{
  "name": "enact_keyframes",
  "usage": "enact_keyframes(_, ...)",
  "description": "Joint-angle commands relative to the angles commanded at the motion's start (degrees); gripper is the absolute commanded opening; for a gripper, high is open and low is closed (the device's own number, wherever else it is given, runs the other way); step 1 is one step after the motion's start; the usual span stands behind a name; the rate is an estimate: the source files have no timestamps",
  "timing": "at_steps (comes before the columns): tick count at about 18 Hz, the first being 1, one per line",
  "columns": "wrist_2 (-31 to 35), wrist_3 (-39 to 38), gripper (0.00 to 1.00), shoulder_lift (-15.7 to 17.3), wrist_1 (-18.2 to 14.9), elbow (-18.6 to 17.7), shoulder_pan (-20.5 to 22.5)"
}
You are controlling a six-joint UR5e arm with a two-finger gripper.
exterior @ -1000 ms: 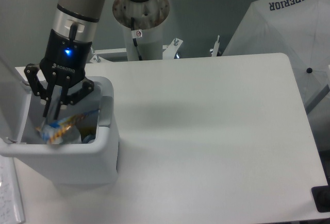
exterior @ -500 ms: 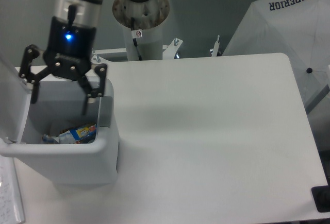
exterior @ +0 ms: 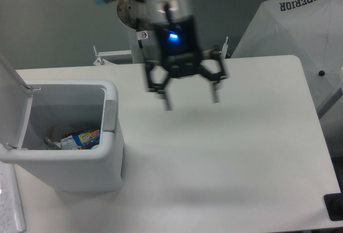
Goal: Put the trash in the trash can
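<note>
We see the end effector (exterior: 191, 99) hanging in the upper middle of the frame, above the bare white bench (exterior: 225, 152), with its two dark fingers (exterior: 167, 102) spread wide apart and nothing between them; a blue light glows on its body, and its outline is slightly blurred. At the left of the frame stands the trash can (exterior: 110, 136), a white rectangular bin with a rounded rim, its lid (exterior: 12, 104) tipped up at the far left edge so the inside lies open to us. At the bottom of the bin we make out the blue snack packet (exterior: 81, 137) with its yellow and red print, lying flat, and just to its left a pale, clear shape that may be the bottle (exterior: 52, 144), though we cannot tell for sure, since the rim hides most of it. The end effector sits well apart from the bin, to its upper right. In the upper right corner of the frame we see a white umbrella (exterior: 289, 24) with dark lettering, beyond the bench edge.
</note>
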Motion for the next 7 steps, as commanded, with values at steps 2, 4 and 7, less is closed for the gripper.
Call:
enact_keyframes(2,1.3,8.3,1.0,0.5,-0.3,-2.1,2.4)
enact_keyframes(4,2.8,13.5,1.0,1.9,-0.5,-3.8,3.7)
enact_keyframes(7,3.0,14.6,1.0,3.1,-1.8,-4.6,5.7)
